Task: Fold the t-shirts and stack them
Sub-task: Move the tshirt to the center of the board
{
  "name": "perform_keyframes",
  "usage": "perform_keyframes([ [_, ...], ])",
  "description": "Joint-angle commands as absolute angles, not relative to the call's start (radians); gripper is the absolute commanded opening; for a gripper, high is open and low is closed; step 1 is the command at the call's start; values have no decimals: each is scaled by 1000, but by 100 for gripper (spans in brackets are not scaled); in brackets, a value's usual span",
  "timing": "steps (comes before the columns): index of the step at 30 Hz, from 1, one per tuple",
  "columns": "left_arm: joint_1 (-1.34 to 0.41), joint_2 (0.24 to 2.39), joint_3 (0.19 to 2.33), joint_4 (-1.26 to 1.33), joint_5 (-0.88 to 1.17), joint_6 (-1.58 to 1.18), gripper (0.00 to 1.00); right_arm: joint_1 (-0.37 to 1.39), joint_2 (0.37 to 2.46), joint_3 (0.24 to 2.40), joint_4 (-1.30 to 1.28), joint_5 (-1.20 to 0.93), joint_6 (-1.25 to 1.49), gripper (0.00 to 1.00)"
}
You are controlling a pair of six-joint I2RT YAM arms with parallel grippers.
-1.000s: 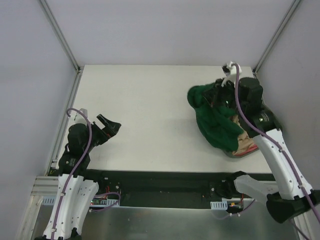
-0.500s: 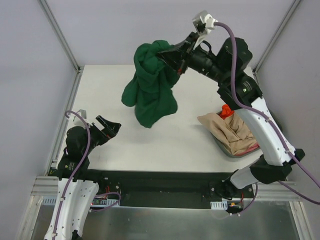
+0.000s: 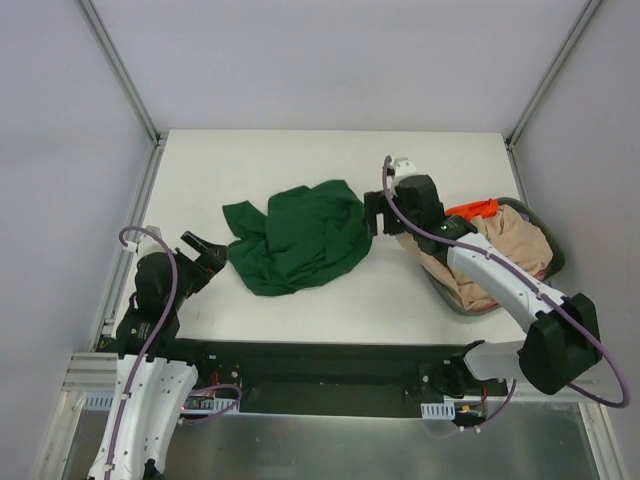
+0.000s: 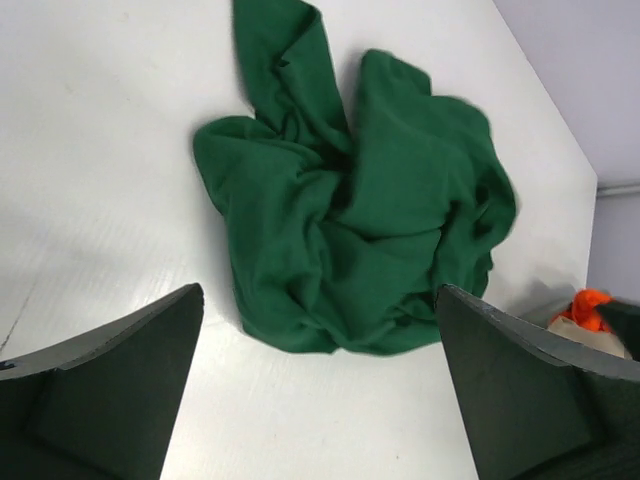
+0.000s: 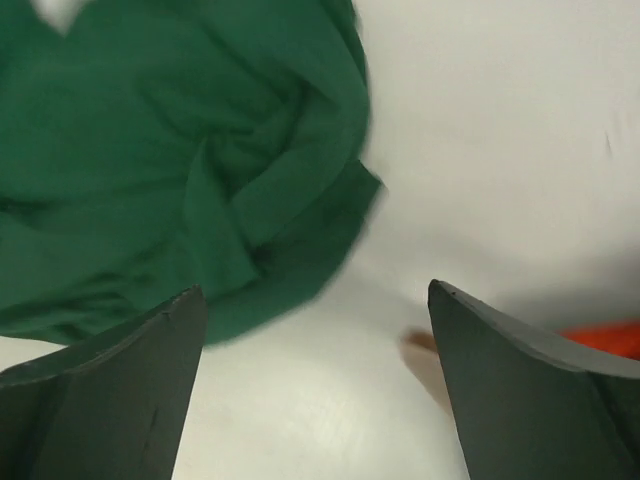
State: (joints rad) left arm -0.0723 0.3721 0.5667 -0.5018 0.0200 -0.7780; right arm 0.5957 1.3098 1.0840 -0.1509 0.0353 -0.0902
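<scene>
Top view: the basket (image 3: 553, 250) is sitting partly hidden behind the right arm. Four shirts are showing: one green t-shirt (image 3: 300, 238) lying crumpled mid-table, one beige shirt (image 3: 500, 250), one orange shirt (image 3: 470, 209) and a bit of a pink-red one in the basket.

Left wrist: the left gripper (image 4: 318, 300) is standing wide, empty, with the green heap just beyond it.

Right wrist: blurring. The right gripper (image 5: 316, 290) is standing wide, gripping nothing.

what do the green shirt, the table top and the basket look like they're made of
Green t-shirt: soft matte knit cloth, likely cotton, since it lies crumpled in loose folds.
Table: smooth white matte board, maybe laminate; flat and even, no grain.
Basket: dark rigid rim, probably plastic, though too little shows to be sure.
</scene>
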Motion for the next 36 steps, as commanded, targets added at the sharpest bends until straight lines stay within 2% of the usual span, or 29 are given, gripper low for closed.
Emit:
perform_keyframes([
  [1, -75, 437, 569, -522, -58, -824, 99, 555, 1250, 1016, -172, 152, -69, 97],
  [3, -75, 503, 577, -522, -64, -824, 99, 557, 1229, 1006, -184, 109, -98, 99],
  [4, -75, 541, 580, -522, -69, -827, 99, 558, 1220, 1003, -187, 109, -106, 96],
  [7, -75, 659, 591, -519, -66, -857, 99, 572, 1216, 994, -181, 77, -153, 96],
  [14, -75, 955, 670, -474, -26, -825, 95, 644, 1360, 1057, -146, -26, -245, 96],
  [21, -75, 1195, 738, -402, -2, -862, 84, 742, 1688, 1353, -186, -29, -170, 99],
  [25, -75, 1293, 753, -368, 63, -859, 81, 828, 1876, 1524, -225, 93, -129, 99],
  [29, -75, 1364, 764, -351, 109, -833, 76, 890, 2093, 1788, -331, 262, -104, 99],
  [31, -75, 1394, 764, -341, 121, -828, 73, 910, 2178, 1880, -359, 322, -75, 96],
  [33, -77, 1425, 762, -330, 139, -822, 67, 922, 2249, 1949, -388, 374, -34, 96],
  [35, -78, 1451, 768, -325, 155, -815, 57, 922, 2302, 2011, -414, 415, -5, 93],
  [36, -77, 1465, 772, -324, 161, -810, 44, 922, 2324, 2031, -419, 438, -3, 90],
])
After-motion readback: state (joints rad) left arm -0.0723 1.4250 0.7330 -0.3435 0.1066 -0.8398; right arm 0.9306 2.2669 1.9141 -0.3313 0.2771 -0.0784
